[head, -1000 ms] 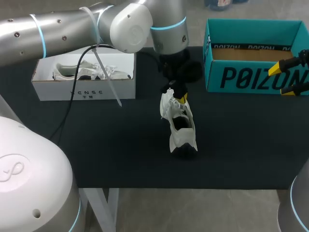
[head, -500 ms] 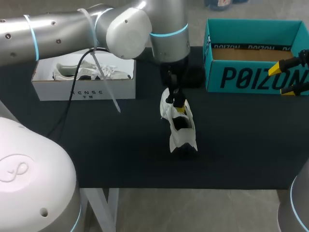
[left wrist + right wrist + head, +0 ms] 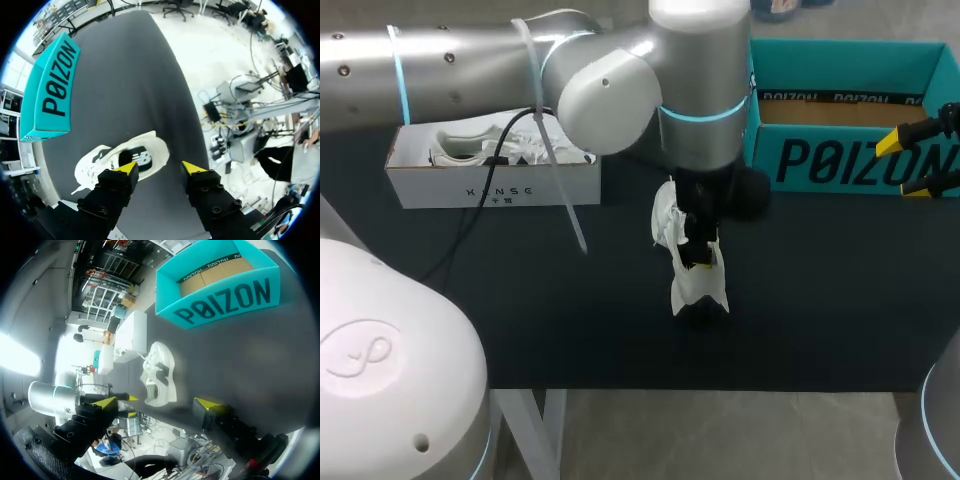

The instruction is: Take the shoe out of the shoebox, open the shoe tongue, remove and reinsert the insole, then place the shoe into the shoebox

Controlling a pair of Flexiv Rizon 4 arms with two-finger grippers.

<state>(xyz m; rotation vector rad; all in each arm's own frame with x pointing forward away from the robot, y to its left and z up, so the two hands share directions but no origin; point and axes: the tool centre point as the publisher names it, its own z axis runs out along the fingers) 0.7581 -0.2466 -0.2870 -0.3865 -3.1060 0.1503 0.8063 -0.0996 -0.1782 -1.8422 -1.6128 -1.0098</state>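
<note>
Left claw (image 3: 159, 168) spread over shoe (image 3: 149, 149), possibly touching.

1. Left arm (image 3: 470, 60): silver-grey tubes, rounded joints, thin light-blue rings, small dark screw holes.
2. Black cable (image 3: 468, 218) and white zip ties (image 3: 558, 175) strapped along it.
3. Left claw (image 3: 160, 167) and right claw (image 3: 157, 402): black bolted fingers, yellow tips.
4. White domed shell (image 3: 390, 400), embossed loop emblem.
</note>
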